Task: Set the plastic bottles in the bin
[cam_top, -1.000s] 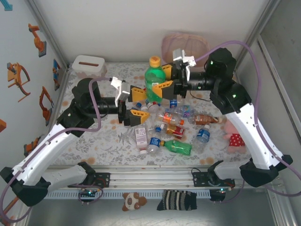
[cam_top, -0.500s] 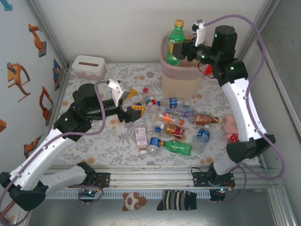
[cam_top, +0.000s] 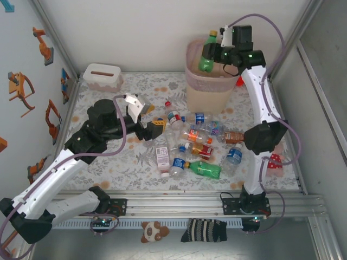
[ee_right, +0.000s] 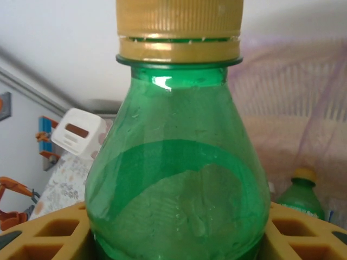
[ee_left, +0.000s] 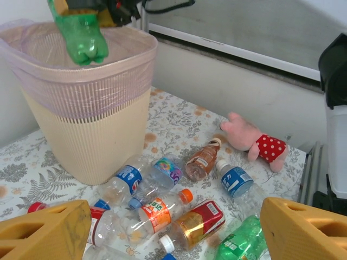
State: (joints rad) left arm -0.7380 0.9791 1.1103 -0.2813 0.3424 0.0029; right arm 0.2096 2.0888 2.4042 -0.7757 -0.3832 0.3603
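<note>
Right tool [cam_top: 208,53] clamps a green bottle [cam_top: 206,62] above the bin [cam_top: 209,93]; left tool [cam_top: 153,119], jaws apart, hovers over loose bottles [cam_top: 196,135] on the floral counter [cam_top: 122,162].

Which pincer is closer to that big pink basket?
Right. The right pincer holds a green bottle over the basket; the left pincer hovers open beside the loose bottles.

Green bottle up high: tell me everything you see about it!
The green bottle is see-through green plastic with a ridged yellow cap and a bumpy bottom. The right gripper clamps its body between yellow fingers, cap up, slightly tilted, hanging over the open mouth of the bin, not touching it.
</note>
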